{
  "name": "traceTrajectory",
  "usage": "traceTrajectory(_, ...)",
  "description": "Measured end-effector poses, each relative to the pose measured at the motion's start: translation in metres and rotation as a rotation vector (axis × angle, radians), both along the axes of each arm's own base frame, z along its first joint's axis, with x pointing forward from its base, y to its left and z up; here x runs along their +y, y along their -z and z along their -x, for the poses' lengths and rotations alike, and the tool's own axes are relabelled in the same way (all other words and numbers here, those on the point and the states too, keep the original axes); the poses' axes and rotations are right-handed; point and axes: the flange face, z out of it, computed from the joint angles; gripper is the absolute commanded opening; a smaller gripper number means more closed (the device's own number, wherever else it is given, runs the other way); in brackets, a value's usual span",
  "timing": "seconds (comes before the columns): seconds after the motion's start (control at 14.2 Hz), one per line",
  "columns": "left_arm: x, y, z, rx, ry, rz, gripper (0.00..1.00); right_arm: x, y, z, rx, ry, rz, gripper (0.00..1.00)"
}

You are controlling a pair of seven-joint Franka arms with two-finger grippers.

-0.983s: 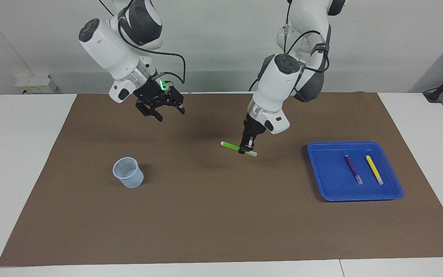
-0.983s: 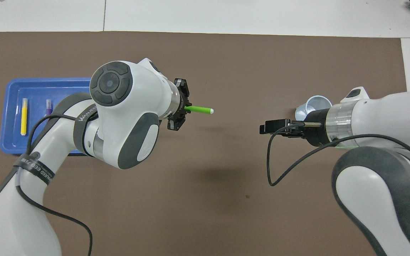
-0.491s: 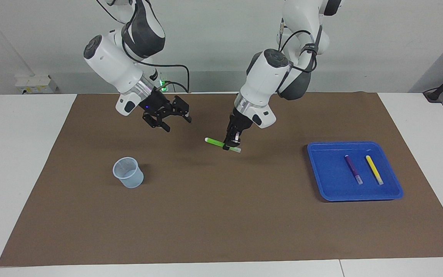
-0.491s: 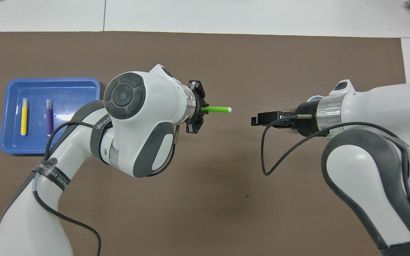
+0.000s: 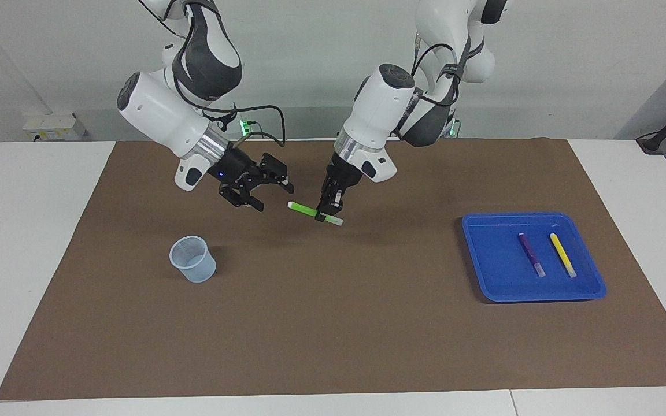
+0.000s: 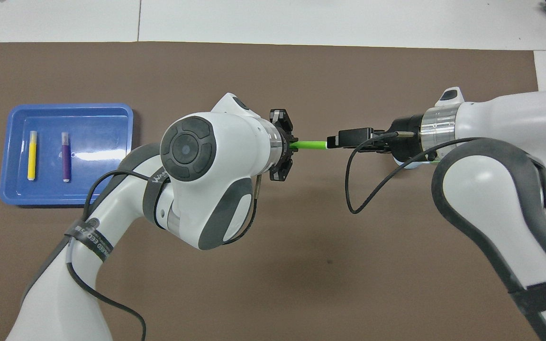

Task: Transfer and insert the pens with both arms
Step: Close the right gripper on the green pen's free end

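Observation:
My left gripper (image 5: pixel 327 214) is shut on the middle of the green pen (image 5: pixel 304 209) and holds it level above the brown mat, its free end pointing at my right gripper. It also shows in the overhead view (image 6: pixel 286 150), with the green pen (image 6: pixel 308 145). My right gripper (image 5: pixel 273 196) is open, and the pen's free end sits right at its fingertips; I cannot tell if they touch. In the overhead view the right gripper (image 6: pixel 337 140) covers the pen's tip. The purple pen (image 5: pixel 531 253) (image 6: pixel 66 158) and the yellow pen (image 5: pixel 563 255) (image 6: pixel 31 156) lie side by side in the blue tray (image 5: pixel 483 222).
A clear plastic cup (image 5: pixel 193 259) stands upright on the brown mat (image 5: pixel 333 323) toward the right arm's end; the right arm hides it in the overhead view. The blue tray (image 6: pixel 69 110) sits toward the left arm's end.
My left gripper has carried the green pen toward the right arm's end. My right gripper has come across to meet it, so the gap between pen and fingers has closed.

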Motion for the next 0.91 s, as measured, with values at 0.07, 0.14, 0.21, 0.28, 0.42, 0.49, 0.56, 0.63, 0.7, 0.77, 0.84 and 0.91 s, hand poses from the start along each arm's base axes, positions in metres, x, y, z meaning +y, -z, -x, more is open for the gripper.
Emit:
traceTrajectory(0.07,-0.006,-0.001,0.004,-0.005,-0.002,0.010,0.00,-0.002,0.002,-0.005,-0.014,-0.009,-0.018,1.00)
traceTrajectory(0.14,-0.011,-0.001,0.007,-0.007,-0.001,0.015,0.00,-0.004,0.005,-0.010,-0.024,-0.018,-0.029,1.00)
traceTrajectory(0.21,-0.014,-0.001,0.009,-0.008,0.001,0.017,0.00,-0.006,0.008,-0.014,-0.030,-0.022,-0.031,0.99)
traceTrajectory(0.28,-0.015,-0.001,0.010,-0.011,0.002,0.020,0.00,-0.010,0.010,-0.016,-0.035,-0.023,-0.030,0.95)
traceTrajectory(0.42,-0.016,-0.003,0.009,-0.030,-0.004,0.035,0.00,-0.014,0.011,-0.018,-0.042,-0.032,-0.029,0.84)
traceTrajectory(0.49,-0.016,-0.004,0.007,-0.041,-0.012,0.045,0.00,-0.013,0.011,-0.018,-0.041,-0.036,-0.029,0.79)
traceTrajectory(0.56,-0.016,-0.004,0.005,-0.048,-0.022,0.053,0.00,-0.013,0.011,-0.018,-0.039,-0.039,-0.030,0.74)
traceTrajectory(0.63,-0.016,-0.003,0.004,-0.050,-0.030,0.057,0.00,-0.012,0.011,-0.017,-0.037,-0.042,-0.031,0.70)
traceTrajectory(0.7,-0.016,-0.002,0.003,-0.050,-0.035,0.059,0.00,-0.012,0.011,-0.017,-0.035,-0.044,-0.031,0.66)
traceTrajectory(0.77,-0.016,-0.001,0.003,-0.049,-0.038,0.061,0.00,-0.011,0.011,-0.016,-0.030,-0.049,-0.033,0.61)
traceTrajectory(0.84,-0.015,-0.001,0.002,-0.049,-0.041,0.062,0.00,-0.011,0.011,-0.016,-0.024,-0.056,-0.035,0.58)
traceTrajectory(0.91,-0.015,-0.001,0.002,-0.050,-0.042,0.063,0.00,-0.012,0.011,-0.015,-0.020,-0.058,-0.037,0.55)
